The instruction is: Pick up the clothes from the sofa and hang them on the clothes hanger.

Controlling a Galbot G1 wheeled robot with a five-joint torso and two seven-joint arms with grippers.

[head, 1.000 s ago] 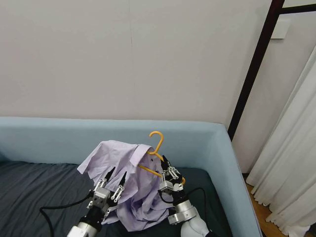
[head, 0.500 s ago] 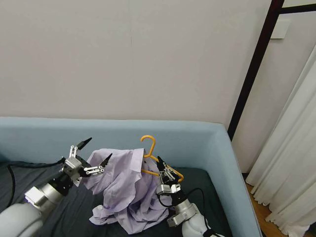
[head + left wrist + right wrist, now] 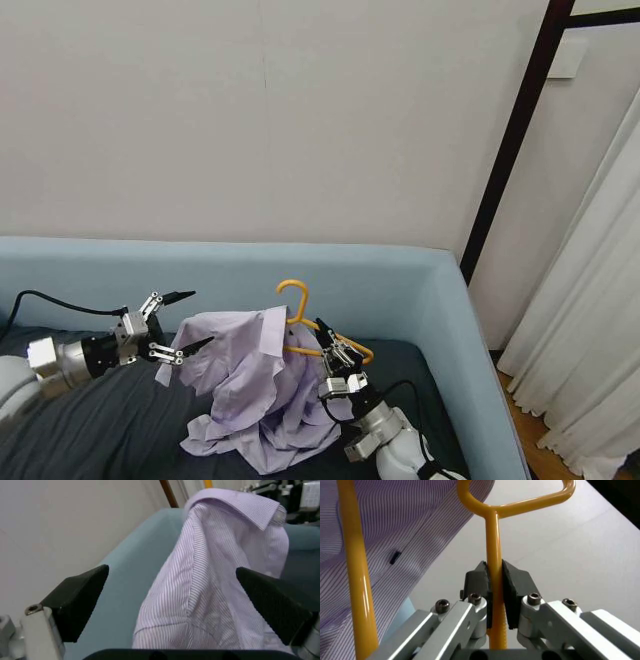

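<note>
A lilac striped shirt hangs half-draped on a yellow hanger above the dark sofa seat; its lower folds rest on the cushion. My right gripper is shut on the hanger's bar, seen up close as black pads clamping the yellow rod. My left gripper stands open just left of the shirt, touching nothing. In the left wrist view the shirt's collar and shoulder lie between the spread black fingertips.
The light blue sofa back runs behind the shirt and its arm closes the right side. A dark upright post stands at the right, with white curtains beyond it.
My left arm has swung away from in front of the shirt to its left side and opened clear of the fabric. The hanger has shifted left and lower; the shirt has slumped.
</note>
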